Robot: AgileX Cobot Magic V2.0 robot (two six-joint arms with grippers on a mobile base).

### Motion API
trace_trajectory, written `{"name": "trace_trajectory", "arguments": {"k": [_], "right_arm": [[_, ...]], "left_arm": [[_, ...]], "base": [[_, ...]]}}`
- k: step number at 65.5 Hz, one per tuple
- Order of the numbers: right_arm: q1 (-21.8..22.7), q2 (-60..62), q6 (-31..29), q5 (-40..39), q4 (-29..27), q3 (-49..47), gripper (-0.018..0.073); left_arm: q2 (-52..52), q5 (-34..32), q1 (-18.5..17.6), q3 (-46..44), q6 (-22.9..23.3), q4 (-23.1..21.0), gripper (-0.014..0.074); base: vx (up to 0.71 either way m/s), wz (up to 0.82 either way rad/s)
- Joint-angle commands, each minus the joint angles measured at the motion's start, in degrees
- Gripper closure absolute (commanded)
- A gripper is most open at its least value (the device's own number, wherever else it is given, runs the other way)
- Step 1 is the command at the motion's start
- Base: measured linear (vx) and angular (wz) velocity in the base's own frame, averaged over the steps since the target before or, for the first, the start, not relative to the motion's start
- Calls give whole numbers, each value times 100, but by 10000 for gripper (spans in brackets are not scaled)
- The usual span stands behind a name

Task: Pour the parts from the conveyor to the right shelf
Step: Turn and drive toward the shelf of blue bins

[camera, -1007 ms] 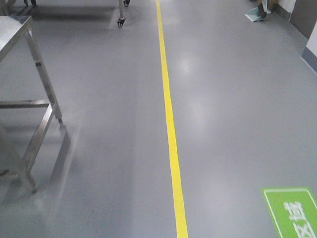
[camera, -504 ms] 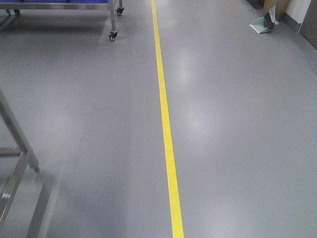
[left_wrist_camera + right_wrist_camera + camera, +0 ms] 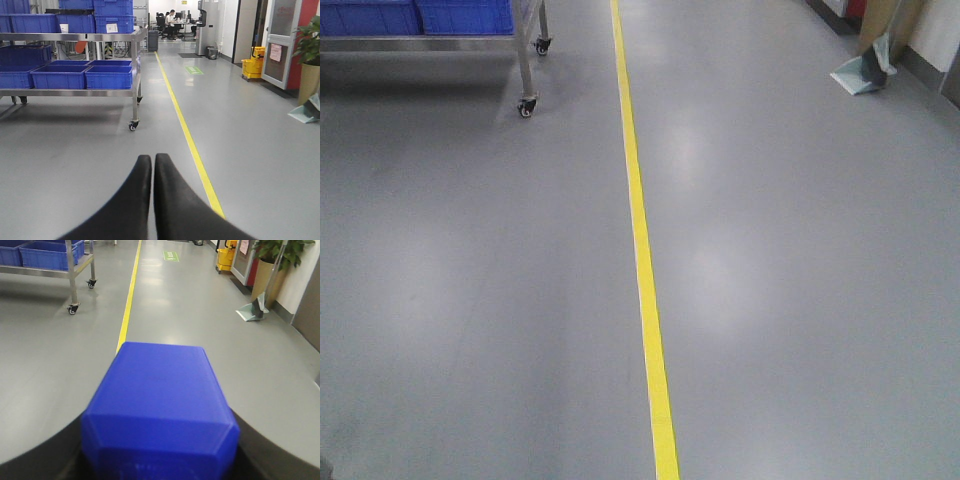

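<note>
Right jaws clamp one blue part (left jaws pressed together, empty), one wheeled cart ahead.

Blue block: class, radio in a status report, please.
Left gripper shut, empty. Right gripper shut on blue block. Cart left of yellow line; nothing else close ahead.

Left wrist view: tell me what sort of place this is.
Probably a factory or warehouse aisle. A wheeled steel cart stacked with blue crates, a yellow lane line on glossy grey floor, and a yellow mop bucket by a door point that way.
</note>
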State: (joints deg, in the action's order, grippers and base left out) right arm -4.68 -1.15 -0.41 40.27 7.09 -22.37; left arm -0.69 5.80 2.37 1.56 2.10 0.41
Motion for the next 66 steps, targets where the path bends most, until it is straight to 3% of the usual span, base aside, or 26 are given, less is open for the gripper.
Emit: {"name": "trace_trajectory", "arguments": {"k": [1, 22, 66], "right_arm": [[24, -121, -53, -453, 70, -146, 564], [24, -121, -53, -453, 70, -146, 564], [24, -121, -53, -450, 105, -146, 564]], "left_arm": [[-68, -419, -30, -114, 49, -41, 603], [-68, -419, -30, -114, 49, -41, 603], [-68, -419, -30, -114, 49, -41, 603]], "base": [[88, 5], [85, 26], [79, 56]]}}
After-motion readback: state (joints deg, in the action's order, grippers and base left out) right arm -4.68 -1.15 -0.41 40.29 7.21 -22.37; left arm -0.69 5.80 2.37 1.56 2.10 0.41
